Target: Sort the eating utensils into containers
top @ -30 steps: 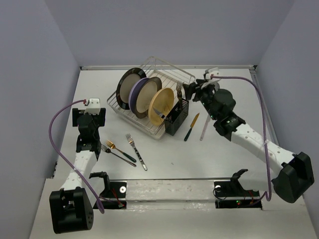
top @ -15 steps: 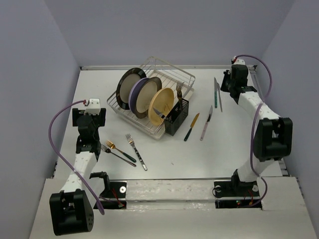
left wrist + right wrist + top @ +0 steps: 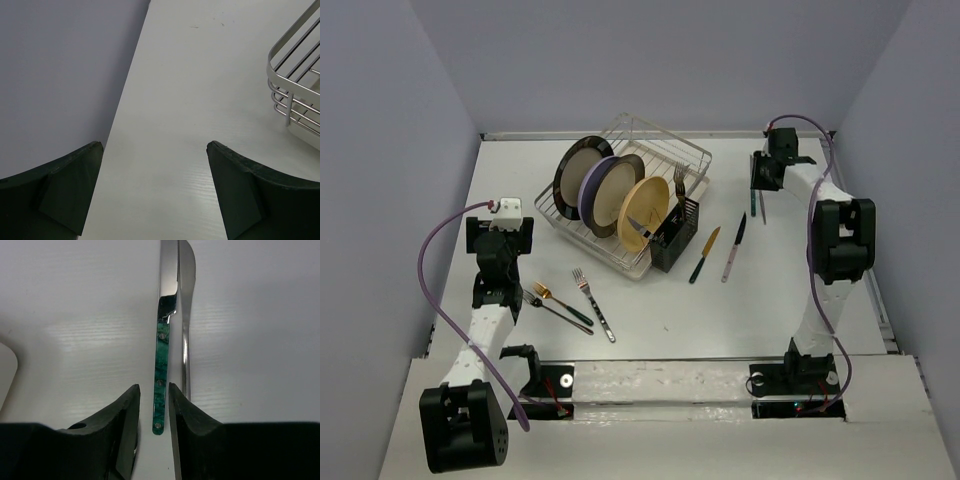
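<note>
My right gripper [image 3: 154, 386] is low over the table at the back right [image 3: 758, 186]. Its jaws are open narrowly, astride the handle end of a green-handled knife [image 3: 160, 370] that lies flat, with a gap on each side. A plain silver knife [image 3: 185, 340] lies just to its right. The black holder [image 3: 675, 243] stands at the rack's front right corner with forks [image 3: 680, 180] upright in it. Two knives [image 3: 705, 253] [image 3: 733, 247] lie right of it. Three forks [image 3: 592, 303] [image 3: 558, 300] [image 3: 552, 311] lie at the front left. My left gripper [image 3: 155, 145] is open and empty near them [image 3: 498, 238].
A silver wire dish rack [image 3: 655, 150] at the middle back holds four upright plates [image 3: 620, 192]; its corner [image 3: 292, 95] shows in the left wrist view. Walls close the left, back and right sides.
The right arm left the holder, swung to the back right, then came slightly left and down over the green-handled knife. Its jaws narrowed. The left arm stayed still.
</note>
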Robot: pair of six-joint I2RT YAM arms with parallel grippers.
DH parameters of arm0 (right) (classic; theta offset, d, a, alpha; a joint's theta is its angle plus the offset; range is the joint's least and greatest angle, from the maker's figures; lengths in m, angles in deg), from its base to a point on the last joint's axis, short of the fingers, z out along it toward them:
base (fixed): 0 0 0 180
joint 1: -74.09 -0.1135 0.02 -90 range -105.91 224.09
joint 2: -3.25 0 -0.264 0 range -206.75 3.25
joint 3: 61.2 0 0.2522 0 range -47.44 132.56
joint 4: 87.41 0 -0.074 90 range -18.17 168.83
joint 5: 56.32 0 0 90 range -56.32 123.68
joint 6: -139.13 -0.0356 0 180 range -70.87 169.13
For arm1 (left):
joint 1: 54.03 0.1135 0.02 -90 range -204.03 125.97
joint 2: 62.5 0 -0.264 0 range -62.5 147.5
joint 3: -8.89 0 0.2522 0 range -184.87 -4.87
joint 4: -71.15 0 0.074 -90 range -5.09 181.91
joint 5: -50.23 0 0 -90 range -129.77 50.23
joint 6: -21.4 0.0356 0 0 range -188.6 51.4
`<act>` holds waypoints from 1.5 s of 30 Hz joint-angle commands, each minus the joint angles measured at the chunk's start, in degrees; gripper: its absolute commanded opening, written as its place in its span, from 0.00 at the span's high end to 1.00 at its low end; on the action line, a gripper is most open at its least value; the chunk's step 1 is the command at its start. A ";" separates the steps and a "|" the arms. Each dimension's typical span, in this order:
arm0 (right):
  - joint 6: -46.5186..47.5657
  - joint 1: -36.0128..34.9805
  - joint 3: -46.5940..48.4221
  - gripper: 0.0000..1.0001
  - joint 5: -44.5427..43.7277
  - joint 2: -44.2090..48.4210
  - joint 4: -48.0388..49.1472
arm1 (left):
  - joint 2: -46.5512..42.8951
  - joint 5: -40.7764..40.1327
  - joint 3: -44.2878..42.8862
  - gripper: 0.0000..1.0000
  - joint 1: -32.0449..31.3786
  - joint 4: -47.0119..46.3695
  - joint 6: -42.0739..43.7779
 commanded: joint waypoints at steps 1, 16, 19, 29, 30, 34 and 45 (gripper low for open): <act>2.07 -0.04 5.57 0.64 -1.06 -4.30 -2.98 | -0.29 -0.15 0.91 0.01 0.19 -2.43 0.59; 4.18 -1.71 15.24 0.64 -5.45 -17.39 -7.82 | 0.41 -0.24 1.00 0.01 0.28 -2.78 0.77; 3.48 -1.71 16.56 0.66 -7.30 -18.99 -9.57 | 0.67 -0.24 1.09 0.01 0.19 -2.87 0.77; 4.35 -1.71 14.81 1.00 -4.14 -14.61 -8.00 | 1.02 -0.77 0.91 0.01 0.28 -3.13 0.85; 4.70 -1.71 13.07 1.00 -2.57 -13.47 -5.99 | 1.02 -0.94 0.91 0.01 0.28 -3.05 0.85; 4.79 -2.33 7.19 1.00 0.51 -4.60 0.33 | 1.11 -1.12 0.74 0.01 0.28 -3.13 0.85; 4.61 -9.86 -25.39 1.00 5.27 36.42 42.12 | 0.94 -1.12 0.65 0.01 0.19 -3.13 0.77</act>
